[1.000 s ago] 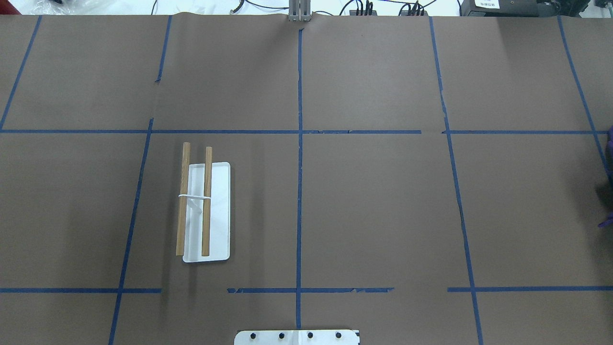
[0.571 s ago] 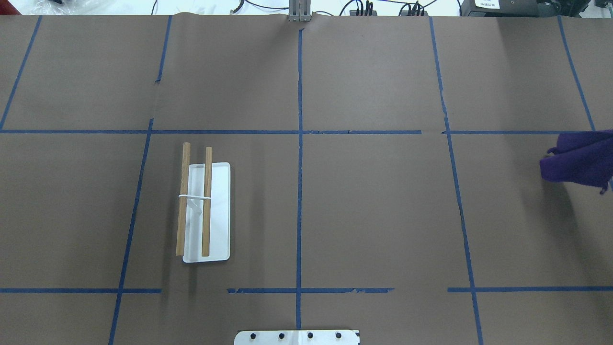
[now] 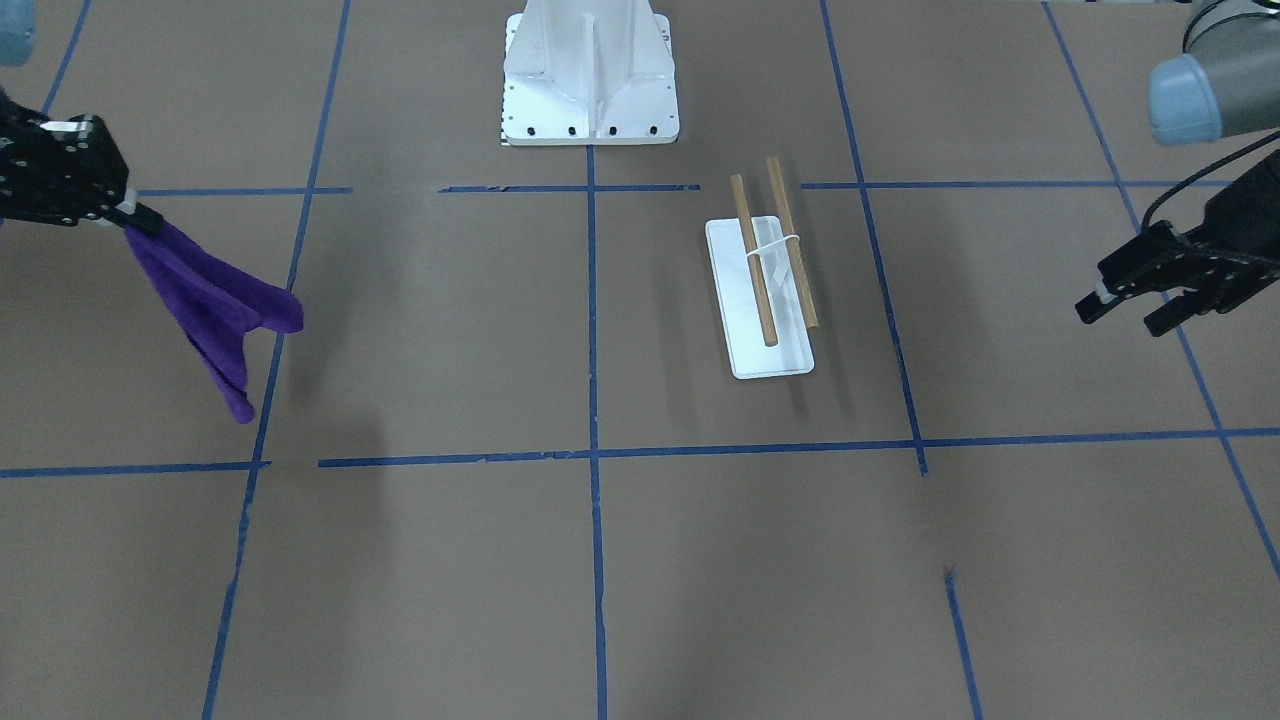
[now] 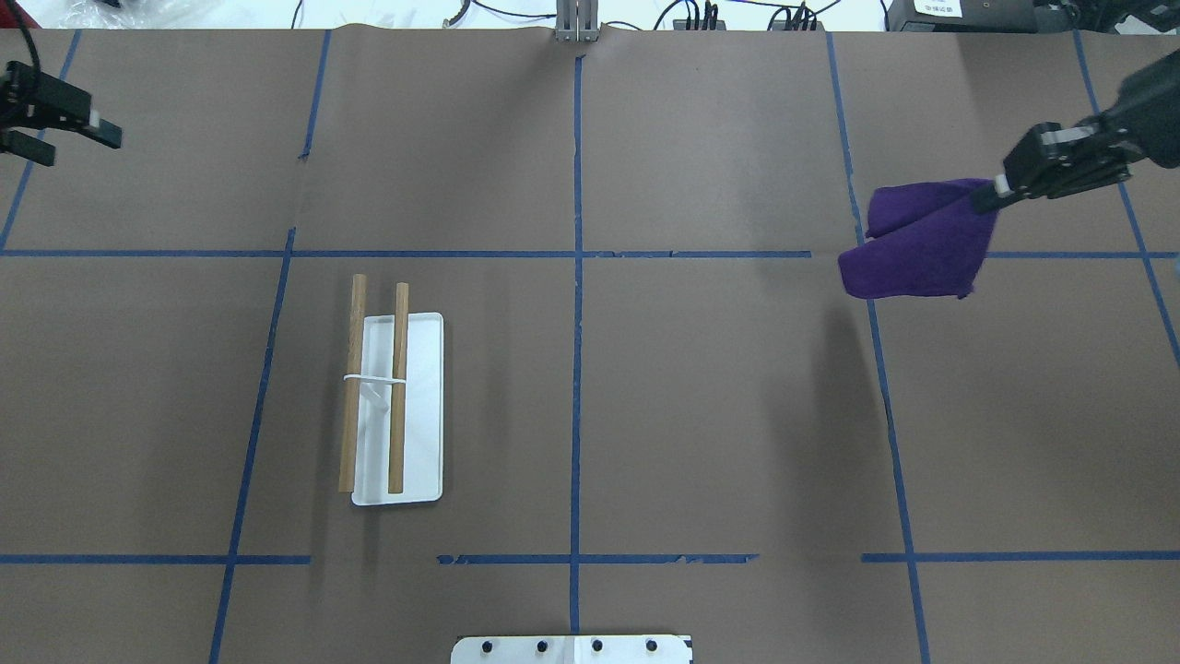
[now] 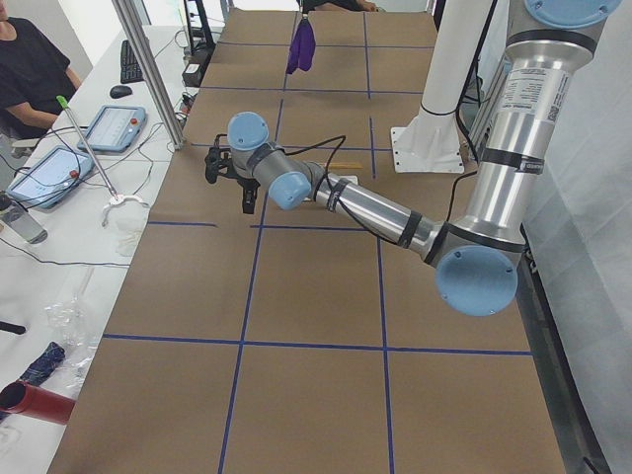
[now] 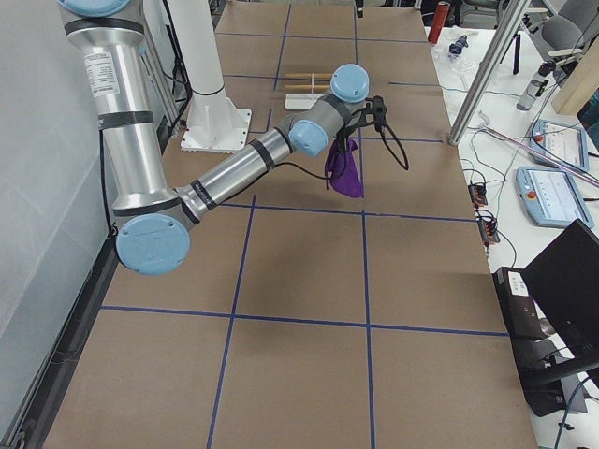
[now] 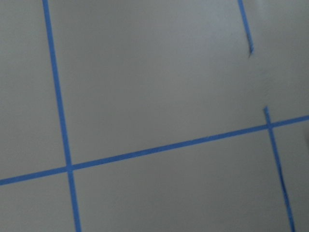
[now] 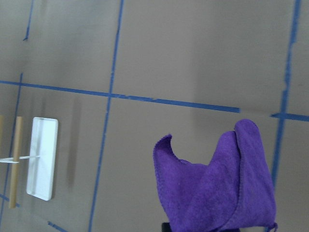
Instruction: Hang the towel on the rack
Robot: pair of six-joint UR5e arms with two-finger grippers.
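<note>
The rack (image 4: pixel 396 408) stands on the robot's left half of the table: a white tray base with two parallel wooden rods on a white support. It also shows in the front view (image 3: pixel 762 292) and the right wrist view (image 8: pixel 41 159). My right gripper (image 4: pixel 991 198) is shut on one corner of a purple towel (image 4: pixel 917 242), which hangs in the air over the far right of the table, well away from the rack. The towel also shows in the front view (image 3: pixel 215 310) and the right wrist view (image 8: pixel 217 188). My left gripper (image 4: pixel 81 146) is open and empty at the far left, also seen in the front view (image 3: pixel 1118 318).
The robot's white bolted pedestal (image 3: pixel 590 70) stands at the table's near middle edge. Brown paper with blue tape lines (image 4: pixel 577 369) covers the table. Operators' tablets and cables (image 5: pixel 109 128) lie beyond the far edge.
The right gripper has come in from the right edge with the towel, moving left and farther from the robot. The left gripper has entered at the far left. The rack has not moved.
</note>
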